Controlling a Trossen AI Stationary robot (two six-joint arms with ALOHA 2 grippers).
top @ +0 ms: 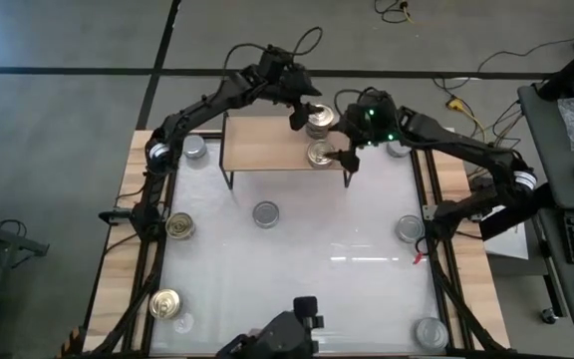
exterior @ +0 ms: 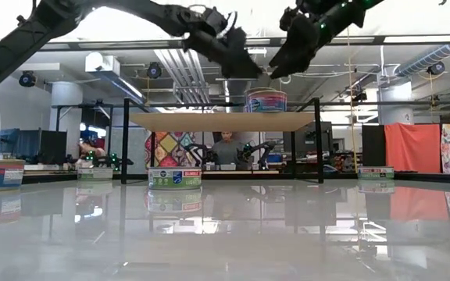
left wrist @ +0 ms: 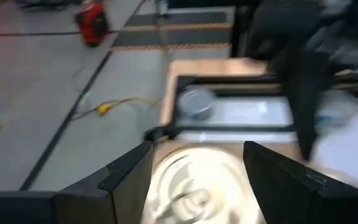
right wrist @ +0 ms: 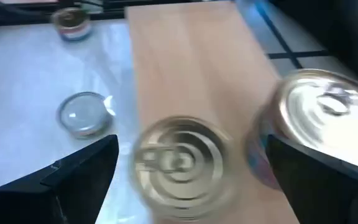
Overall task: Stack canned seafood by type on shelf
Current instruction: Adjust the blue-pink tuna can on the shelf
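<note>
a grey concrete floor (top: 58, 40) crossed by dark lines surrounds the table. exposed ducts (exterior: 180, 69) and pipes run under a bright ceiling. an orange curtain (exterior: 416, 147) hangs at the right, and a colourful patterned panel (exterior: 180, 147) stands behind.

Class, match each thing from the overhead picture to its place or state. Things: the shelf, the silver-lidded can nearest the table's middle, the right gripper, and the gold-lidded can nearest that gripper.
Things
1. shelf
2. silver-lidded can nearest the table's middle
3. right gripper
4. gold-lidded can nearest the right gripper

Places or states
A. open, over the shelf's right end
B. on the tabletop, in front of the shelf
C. on the shelf, near its right end
D. standing on black legs at the table's far side

Pairs: 1-D, 2-B, 3-A, 4-C
</note>
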